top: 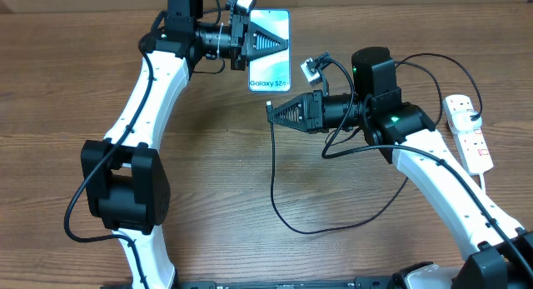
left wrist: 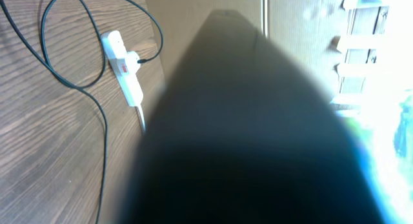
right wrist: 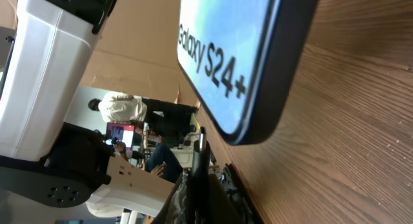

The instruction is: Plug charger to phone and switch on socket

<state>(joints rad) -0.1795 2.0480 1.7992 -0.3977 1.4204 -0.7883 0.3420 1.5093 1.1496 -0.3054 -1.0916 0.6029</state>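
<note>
- The phone (top: 269, 75) has its long axis running away from the robot. Its "Galaxy S24+" end is nearest, and its screen faces up above the surface (top: 208, 197).
- The left gripper (top: 286, 43) reaches across the phone's middle from the left, jaws clenched on it.
- The right gripper (top: 270, 112) sits just below the phone's near end. Its jaws pinch the charger (top: 272, 181) plug tip, which points at that end, not yet in.
- The socket (top: 468, 131) lies far right.

The phone (top: 268, 72) shows a pale blue-teal screen with dark lettering and dark edges. The charger (top: 272, 168) is black, the socket (top: 470, 137) white with red switches, the bench (top: 216, 197) brown wood-grain.
</note>
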